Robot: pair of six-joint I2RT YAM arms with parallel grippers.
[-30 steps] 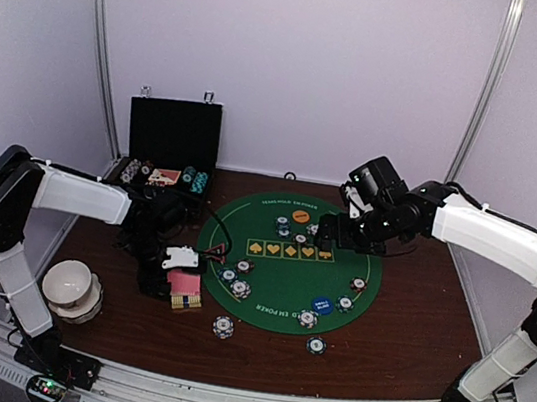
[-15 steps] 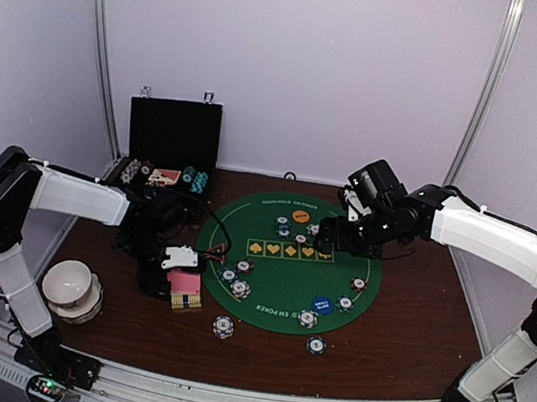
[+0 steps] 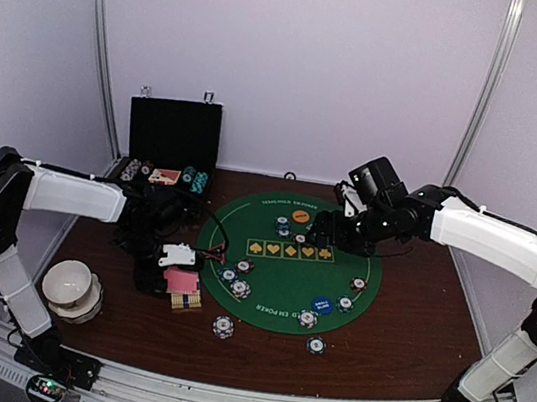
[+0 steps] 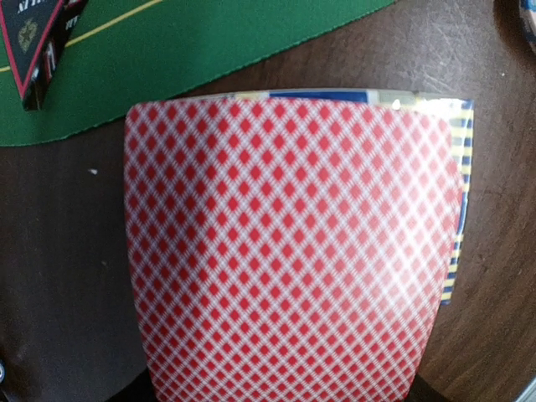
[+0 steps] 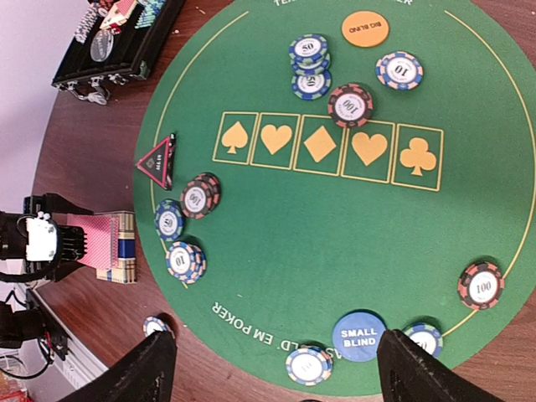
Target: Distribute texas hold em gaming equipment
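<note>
My left gripper (image 3: pixel 162 268) is shut on a pink-backed playing card (image 4: pixel 285 243), which bows slightly and fills the left wrist view. The card hangs just over the blue-and-yellow card box (image 4: pixel 459 218), left of the green poker mat (image 3: pixel 288 275). My right gripper (image 5: pixel 285 377) hangs open high above the mat with nothing between its fingers. On the mat lie striped chips (image 5: pixel 349 105), an orange disc (image 5: pixel 364 28), a blue "small blind" disc (image 5: pixel 360 336) and the red triangle marker (image 5: pixel 157 161). Two chips (image 3: pixel 222 327) sit on the wood in front of the mat.
A black hard case (image 3: pixel 172 136) stands open at the back left with chips and cards in its tray. A white bowl (image 3: pixel 71 288) sits near the front left by the left arm. Purple walls enclose the table.
The left jaws have shut on the card. The right jaws have narrowed slightly and the right arm has shifted a little to the left.
</note>
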